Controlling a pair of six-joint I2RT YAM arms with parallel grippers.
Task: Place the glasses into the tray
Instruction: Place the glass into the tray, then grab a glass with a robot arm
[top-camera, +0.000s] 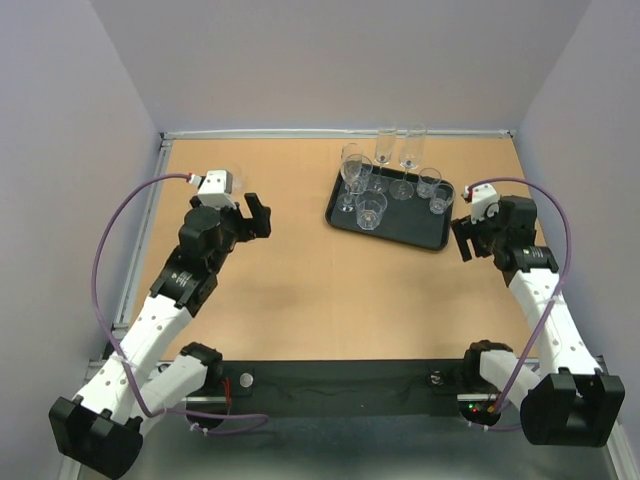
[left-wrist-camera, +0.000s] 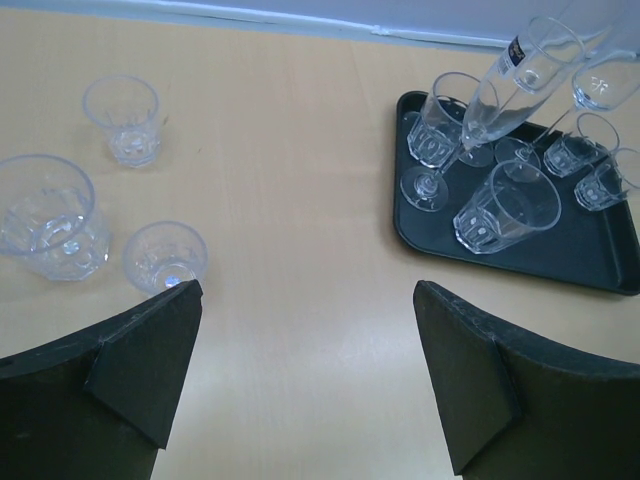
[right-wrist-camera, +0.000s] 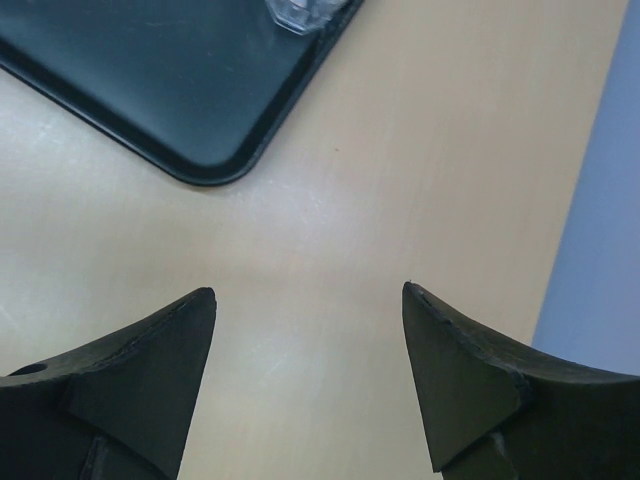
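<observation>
Wide-spread black fingers (left-wrist-camera: 130, 370) of the left gripper (left-wrist-camera: 307, 300) fill the bottom of the left wrist view, and nothing is gripped between them. Three loose tumblers (left-wrist-camera: 122, 118) are shown there on the bare tabletop (left-wrist-camera: 300, 150), toward its far left edge; in the top view they are almost wholly hidden behind that arm's wrist. The tray (top-camera: 410, 232) is seen near the tabletop's far right corner, with the other glasses (top-camera: 371, 210) standing upright inside it. The right gripper (right-wrist-camera: 309, 292) is seen open, somewhat less widely, and empty, just beside the tray's near right corner. Only one tray corner and one glass base (right-wrist-camera: 305, 12) are caught by its own camera.
</observation>
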